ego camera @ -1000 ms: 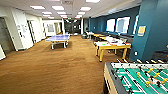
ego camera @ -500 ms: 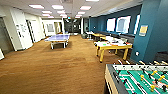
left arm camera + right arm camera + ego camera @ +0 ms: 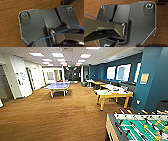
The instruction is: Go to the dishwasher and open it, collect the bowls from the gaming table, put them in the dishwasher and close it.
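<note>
Gaming table [image 3: 113, 95] is seen right of frame centre in the head view, standing on brown carpet against the teal wall. White top, yellow wooden frame and legs. Small bright items are noted on the top, among them a green one [image 3: 108, 92], probably a bowl; shapes cannot be resolved.

My head camera is looking high across the carpet [image 3: 50, 114]; both wrist cameras are facing black panels closely.
</note>
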